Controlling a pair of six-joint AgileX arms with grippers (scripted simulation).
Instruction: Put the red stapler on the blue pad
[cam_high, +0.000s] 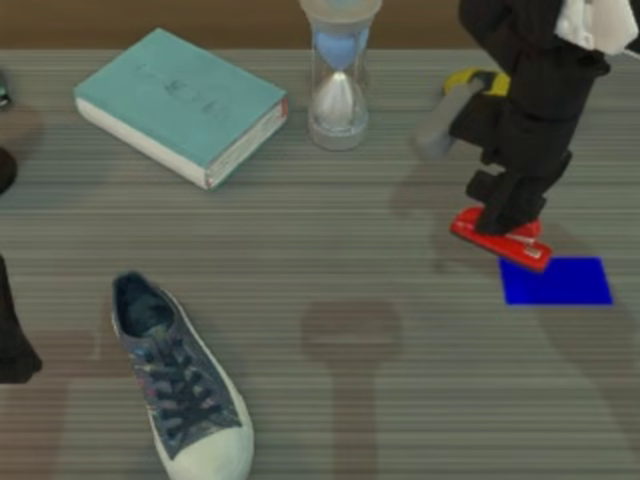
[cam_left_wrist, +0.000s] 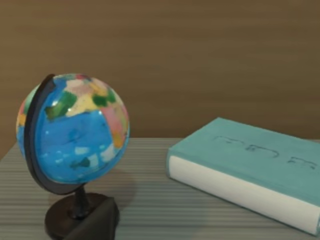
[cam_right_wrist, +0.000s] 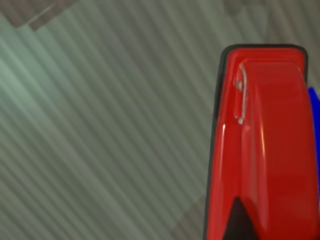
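A glossy bright-red stapler (cam_high: 499, 238) lies beside a flat, plain deep-blue pad (cam_high: 556, 281) on the grey, finely striped bench (cam_high: 330, 220). The thick book (cam_high: 180, 105) has a teal cover and white page edges. The canvas sneaker (cam_high: 178, 375) is dark navy with a pale toe cap. The globe (cam_left_wrist: 72, 135) is blue with multicoloured patches.

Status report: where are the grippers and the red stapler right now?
Right gripper down on red stapler, grip hidden. Stapler beside blue pad, overlapping its corner. Left arm parked at left edge. Nothing in the way.

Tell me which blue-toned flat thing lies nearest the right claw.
The blue pad, thin and deep blue, just beside the stapler under that claw; the thick teal book is far left.
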